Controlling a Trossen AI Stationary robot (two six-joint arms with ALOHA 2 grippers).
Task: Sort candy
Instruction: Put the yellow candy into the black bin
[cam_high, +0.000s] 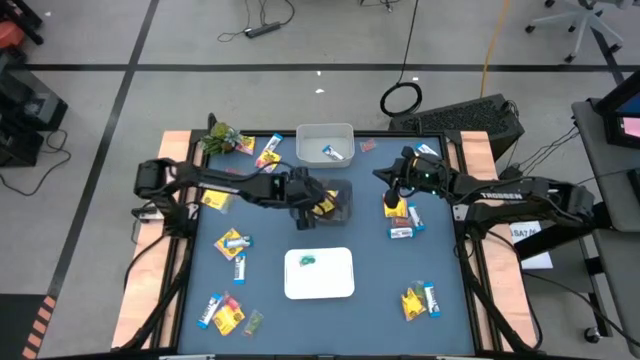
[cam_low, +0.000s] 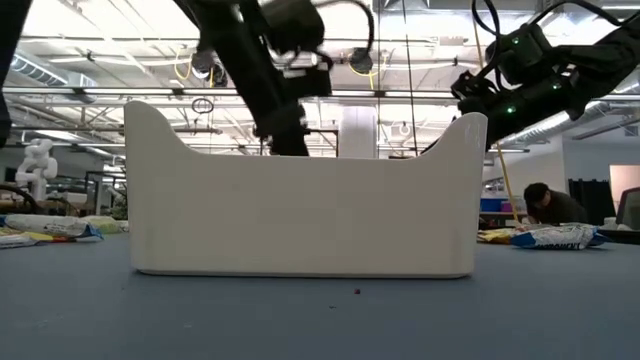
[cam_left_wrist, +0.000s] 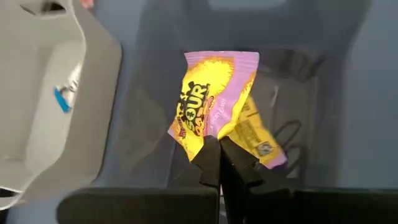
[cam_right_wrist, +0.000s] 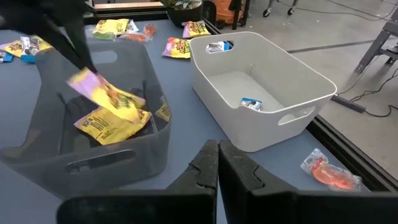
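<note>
A robotics lab in a large industrial hall. A blue-topped table with wooden side rails stands on a grey concrete floor marked with dark tape lines. Black cables trail across the floor, and a grey wheeled office chair stands well beyond the table. Seen level across the table, a high ceiling of strip lights and exposed steel beams runs far back, and a seated person bends over a distant desk.
</note>
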